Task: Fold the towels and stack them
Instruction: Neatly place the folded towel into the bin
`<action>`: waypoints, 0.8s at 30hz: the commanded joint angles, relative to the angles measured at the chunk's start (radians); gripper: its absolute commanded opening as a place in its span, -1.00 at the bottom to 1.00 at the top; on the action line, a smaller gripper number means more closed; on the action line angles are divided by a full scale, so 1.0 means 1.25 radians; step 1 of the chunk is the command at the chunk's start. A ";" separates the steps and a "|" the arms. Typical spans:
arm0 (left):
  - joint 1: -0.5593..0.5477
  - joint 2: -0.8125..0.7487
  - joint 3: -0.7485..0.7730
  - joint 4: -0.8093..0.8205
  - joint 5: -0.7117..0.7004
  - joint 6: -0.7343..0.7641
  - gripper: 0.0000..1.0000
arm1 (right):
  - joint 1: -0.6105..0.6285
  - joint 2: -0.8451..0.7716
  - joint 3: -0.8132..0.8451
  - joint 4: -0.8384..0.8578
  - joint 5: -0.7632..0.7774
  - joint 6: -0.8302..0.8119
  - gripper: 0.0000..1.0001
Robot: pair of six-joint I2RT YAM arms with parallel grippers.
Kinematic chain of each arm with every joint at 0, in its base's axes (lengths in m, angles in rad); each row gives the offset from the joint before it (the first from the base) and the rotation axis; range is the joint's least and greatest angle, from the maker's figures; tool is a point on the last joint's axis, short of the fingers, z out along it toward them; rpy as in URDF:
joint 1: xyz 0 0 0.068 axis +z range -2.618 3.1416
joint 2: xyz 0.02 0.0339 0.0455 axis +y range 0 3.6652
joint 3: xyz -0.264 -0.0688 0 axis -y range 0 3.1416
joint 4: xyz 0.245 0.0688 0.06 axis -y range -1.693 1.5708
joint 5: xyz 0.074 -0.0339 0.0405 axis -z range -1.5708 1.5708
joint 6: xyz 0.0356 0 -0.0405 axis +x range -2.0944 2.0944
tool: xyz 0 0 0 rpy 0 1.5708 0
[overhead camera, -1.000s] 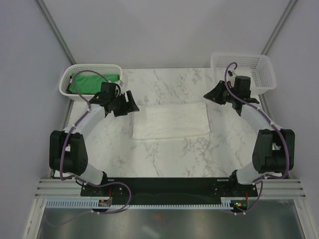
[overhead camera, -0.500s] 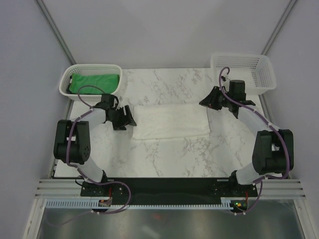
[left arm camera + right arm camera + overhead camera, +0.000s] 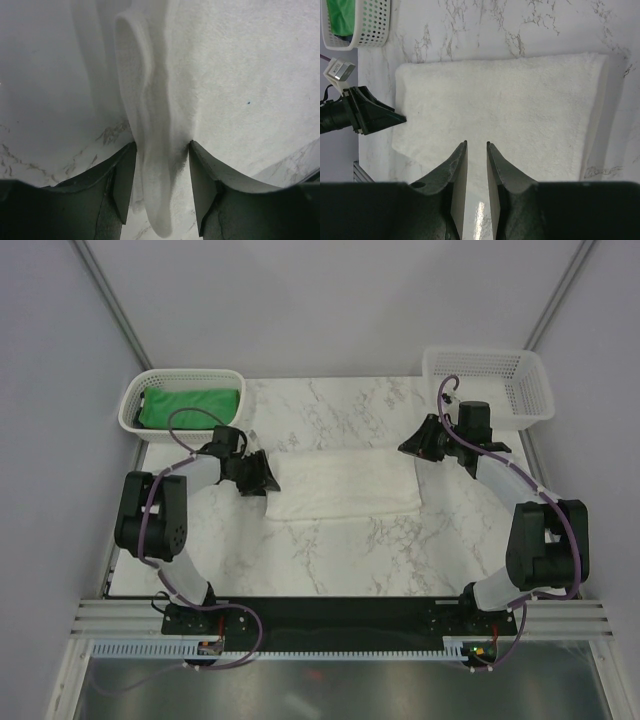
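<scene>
The white towel [image 3: 345,483] lies folded flat at the table's centre and fills the right wrist view [image 3: 510,110]. My left gripper [image 3: 268,480] is low at its left edge. In the left wrist view the jaws [image 3: 161,150] are open and straddle a raised fold of the white towel [image 3: 150,125], touching it at the tips. My right gripper [image 3: 410,447] hovers over the towel's right far corner, its jaws [image 3: 476,144] only narrowly apart and empty. The green towel [image 3: 190,406] lies in the left basket [image 3: 135,405]. A bit of the navy towel shows under the green towel.
An empty white mesh basket [image 3: 490,380] stands at the back right, just behind my right arm. The left basket's rim [image 3: 370,30] and my left gripper's fingers [image 3: 375,117] show in the right wrist view. The table is white marble [image 3: 340,550].
My left gripper has dropped and moved right, onto the white towel's left edge. My right gripper has come down and inward toward the towel's right far corner.
</scene>
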 commanded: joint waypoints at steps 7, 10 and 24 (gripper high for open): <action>-0.022 0.091 0.070 -0.060 -0.026 -0.001 0.13 | 0.004 -0.024 -0.013 0.023 -0.011 -0.019 -0.41; -0.038 0.094 0.081 -0.070 -0.046 -0.010 0.16 | 0.004 -0.030 -0.012 0.021 -0.013 -0.022 -0.41; -0.098 0.072 0.325 -0.196 -0.145 -0.023 -0.96 | 0.016 -0.074 -0.017 0.028 0.022 0.040 0.78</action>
